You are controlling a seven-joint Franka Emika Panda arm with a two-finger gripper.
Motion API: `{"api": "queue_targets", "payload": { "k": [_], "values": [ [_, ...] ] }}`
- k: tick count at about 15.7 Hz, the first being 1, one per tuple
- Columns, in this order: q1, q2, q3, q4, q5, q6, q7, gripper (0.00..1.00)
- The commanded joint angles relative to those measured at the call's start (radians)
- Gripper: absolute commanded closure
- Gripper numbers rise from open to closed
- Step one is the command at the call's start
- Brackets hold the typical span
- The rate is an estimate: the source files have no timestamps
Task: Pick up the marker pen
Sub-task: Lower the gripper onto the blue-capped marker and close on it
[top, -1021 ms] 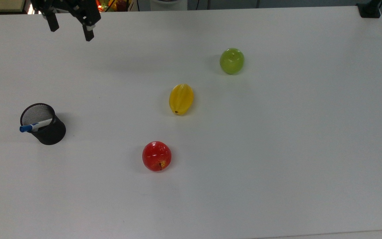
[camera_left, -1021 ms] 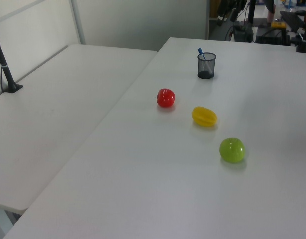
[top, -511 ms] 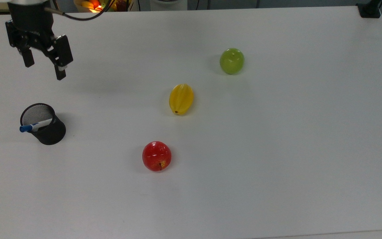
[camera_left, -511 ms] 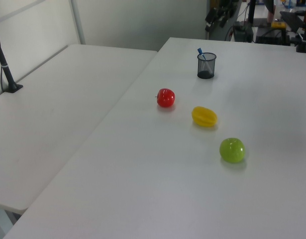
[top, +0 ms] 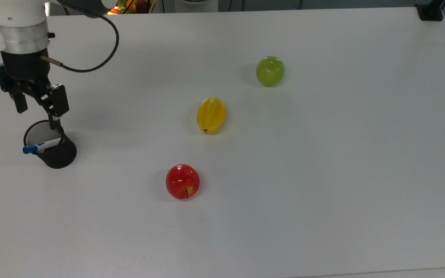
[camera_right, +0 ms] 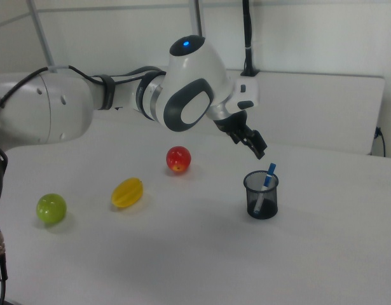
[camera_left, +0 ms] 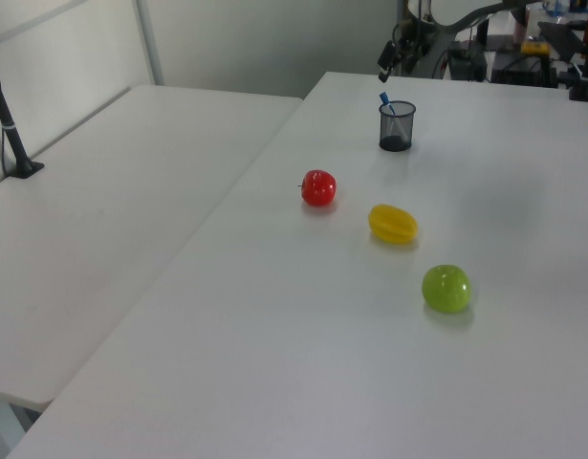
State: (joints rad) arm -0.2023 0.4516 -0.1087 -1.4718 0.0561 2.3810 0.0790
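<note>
The marker pen [top: 41, 146] is white with a blue cap and leans in a black mesh cup [top: 58, 155] at the top view's left, cap sticking out over the rim. In the right view the marker pen [camera_right: 266, 182] stands tilted in the cup [camera_right: 261, 197]. My gripper [top: 38, 115] hangs open just above the cup's far rim, one finger [top: 55, 122] overlapping the rim in the top view. In the right view the gripper [camera_right: 252, 145] is above and slightly left of the pen's cap, apart from it. Nothing is between the fingers.
A yellow fruit [top: 211, 115], a green apple [top: 270, 70] and a red apple [top: 182, 181] lie across the middle of the white table. A black clamp [top: 431, 11] sits at the top view's far right corner. A second table [camera_left: 102, 191] adjoins in the left view.
The gripper has come from the table's far edge down the top view to the cup, staying open. Pen, cup and fruits have not moved.
</note>
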Motion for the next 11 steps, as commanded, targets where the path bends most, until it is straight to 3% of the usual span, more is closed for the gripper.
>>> {"api": "queue_targets", "payload": {
  "k": [1,5,11],
  "values": [
    [-0.006,0.068,-0.003,0.073,-0.007,0.020,-0.047,0.17],
    [-0.008,0.133,-0.008,0.076,-0.018,0.145,-0.048,0.38],
    [-0.023,0.156,-0.022,0.074,-0.045,0.184,-0.074,0.57]
  ]
}}
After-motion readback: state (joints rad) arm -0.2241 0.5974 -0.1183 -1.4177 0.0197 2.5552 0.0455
